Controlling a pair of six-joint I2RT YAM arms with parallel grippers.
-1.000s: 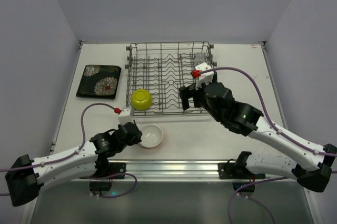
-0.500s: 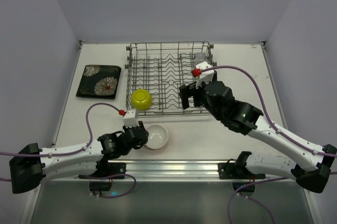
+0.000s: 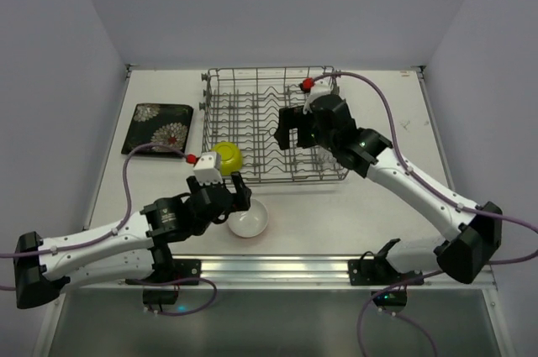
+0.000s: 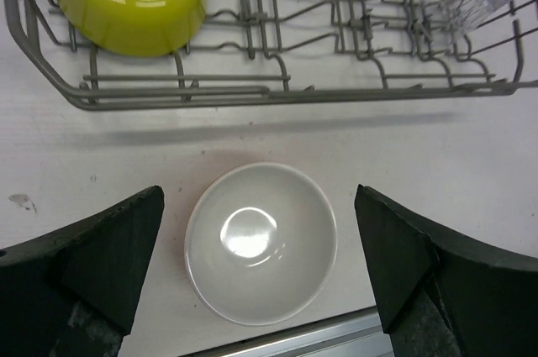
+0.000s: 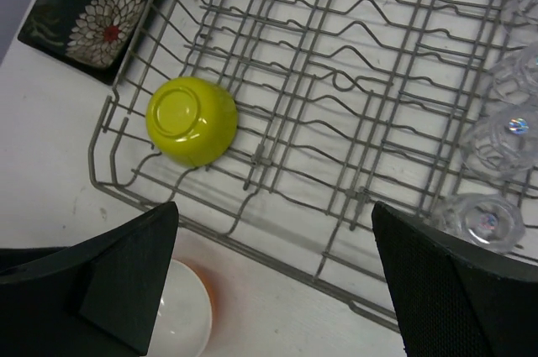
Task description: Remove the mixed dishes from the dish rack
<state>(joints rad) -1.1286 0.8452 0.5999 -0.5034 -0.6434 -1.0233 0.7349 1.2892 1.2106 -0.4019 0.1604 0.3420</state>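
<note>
The orange bowl (image 4: 261, 242) with its white inside stands upright on the table just in front of the dish rack (image 3: 269, 174). My left gripper (image 4: 256, 266) hovers open above the bowl (image 3: 249, 221), one finger on each side and neither touching it. In the rack's near left corner a yellow-green bowl (image 5: 191, 120) lies upside down (image 3: 225, 158). Several clear glasses (image 5: 494, 143) stand at the rack's right side. My right gripper (image 5: 277, 286) hangs open and empty over the rack. The flowered black plate (image 3: 157, 128) lies on the table left of the rack.
The rack's wire tines (image 5: 353, 55) stand upright under my right gripper. A metal rail (image 3: 277, 269) runs along the table's near edge, close in front of the orange bowl. Grey walls close in the table at the left, back and right.
My left gripper has opened and let go of the orange bowl, which now rests on the table. The right arm has swung farther back over the rack.
</note>
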